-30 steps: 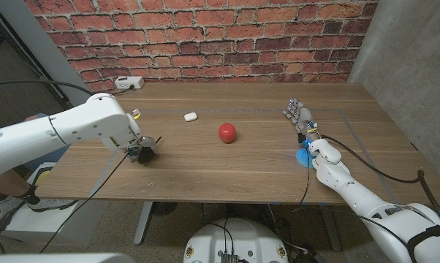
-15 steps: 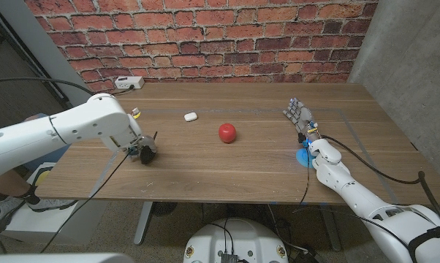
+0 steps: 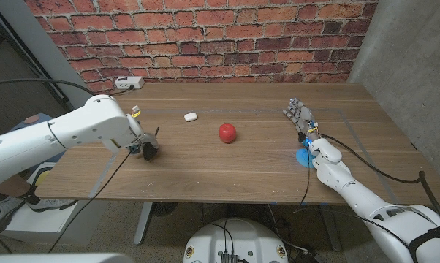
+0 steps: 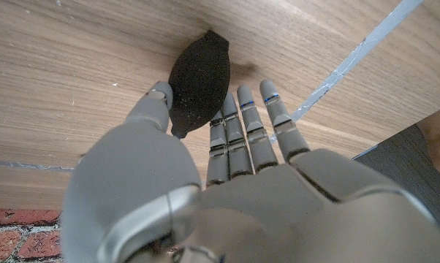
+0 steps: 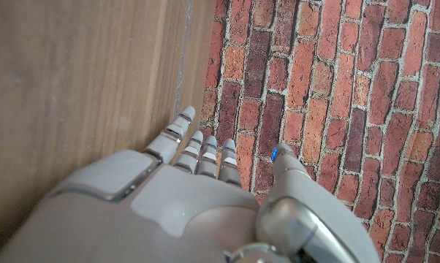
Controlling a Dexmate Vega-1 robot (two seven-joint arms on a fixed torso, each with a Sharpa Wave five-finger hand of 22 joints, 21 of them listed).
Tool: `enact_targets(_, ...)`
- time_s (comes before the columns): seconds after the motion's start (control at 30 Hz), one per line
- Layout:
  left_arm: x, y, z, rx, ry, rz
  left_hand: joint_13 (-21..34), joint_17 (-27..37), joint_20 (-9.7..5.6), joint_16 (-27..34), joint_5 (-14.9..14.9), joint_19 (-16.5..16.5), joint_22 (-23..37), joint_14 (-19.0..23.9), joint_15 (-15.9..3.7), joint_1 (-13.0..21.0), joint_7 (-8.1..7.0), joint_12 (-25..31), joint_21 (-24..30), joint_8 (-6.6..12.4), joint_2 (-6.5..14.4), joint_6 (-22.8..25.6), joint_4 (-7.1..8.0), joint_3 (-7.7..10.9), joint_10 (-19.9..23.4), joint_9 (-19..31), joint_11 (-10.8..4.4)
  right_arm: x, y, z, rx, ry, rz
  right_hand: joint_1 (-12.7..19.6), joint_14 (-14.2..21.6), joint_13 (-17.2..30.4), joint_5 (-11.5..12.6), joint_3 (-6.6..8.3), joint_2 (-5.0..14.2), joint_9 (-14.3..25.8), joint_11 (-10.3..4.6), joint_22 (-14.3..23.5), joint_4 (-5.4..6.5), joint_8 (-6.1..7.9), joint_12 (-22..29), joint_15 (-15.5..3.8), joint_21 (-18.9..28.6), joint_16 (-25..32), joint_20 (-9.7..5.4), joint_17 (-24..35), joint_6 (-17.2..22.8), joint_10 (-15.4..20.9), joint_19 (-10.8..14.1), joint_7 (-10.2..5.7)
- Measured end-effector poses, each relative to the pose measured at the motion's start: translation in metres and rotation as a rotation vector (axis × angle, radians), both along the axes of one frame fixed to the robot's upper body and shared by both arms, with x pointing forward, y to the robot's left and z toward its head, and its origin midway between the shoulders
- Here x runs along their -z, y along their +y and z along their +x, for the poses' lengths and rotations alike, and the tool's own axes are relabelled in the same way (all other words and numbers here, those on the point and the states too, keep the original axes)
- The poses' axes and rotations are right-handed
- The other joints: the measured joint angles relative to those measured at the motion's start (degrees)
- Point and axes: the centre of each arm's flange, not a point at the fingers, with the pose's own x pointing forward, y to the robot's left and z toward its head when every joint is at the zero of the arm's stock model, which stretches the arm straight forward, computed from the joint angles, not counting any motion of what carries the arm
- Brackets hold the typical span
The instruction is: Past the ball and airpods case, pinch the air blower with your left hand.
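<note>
The black air blower (image 3: 151, 150) lies on the wooden table (image 3: 227, 172) at its left side, thin nozzle pointing up. My left hand (image 3: 137, 143) is right on it. In the left wrist view the blower (image 4: 198, 77) sits between the thumb and the fingers (image 4: 245, 124), which touch its sides. The red ball (image 3: 227, 132) sits mid-table and the white airpods case (image 3: 190, 115) lies behind it to the left. My right hand (image 3: 300, 117) stands at the table's right side, fingers apart and holding nothing; they (image 5: 198, 157) reach toward the brick wall.
A white power strip (image 3: 128, 82) lies at the back left edge by the brick wall. A small yellow-and-white item (image 3: 136, 112) sits just behind my left arm. Pale tape lines (image 4: 351, 62) run across the tabletop. Something blue (image 3: 305, 157) shows under my right wrist.
My left hand and the blower have shifted slightly right and toward the table's back. The right hand, ball and case have stayed put.
</note>
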Motion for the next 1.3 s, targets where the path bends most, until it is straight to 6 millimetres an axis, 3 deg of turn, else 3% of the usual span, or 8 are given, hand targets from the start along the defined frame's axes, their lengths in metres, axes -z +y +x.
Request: enact_targets(1.3,-0.028,-0.027,0.016,0.143,-0.164,-0.084,0.85,-0.02,-0.30,-0.44,0.99,-0.31,-0.15,0.31,-0.31,-0.01,-0.72,0.45,0.87,-0.05,-0.01,0.72,0.41,-0.07,-0.03,1.20,-0.43,0.006,-0.004,-0.012,0.007,0.001,0.001,0.00,0.00,0.00,0.00,0.01,0.00,0.00,0.00,0.29,0.00,0.00,0.00,0.00,0.00,0.00,0.00,-0.01,0.00,0.00,0.00,0.00)
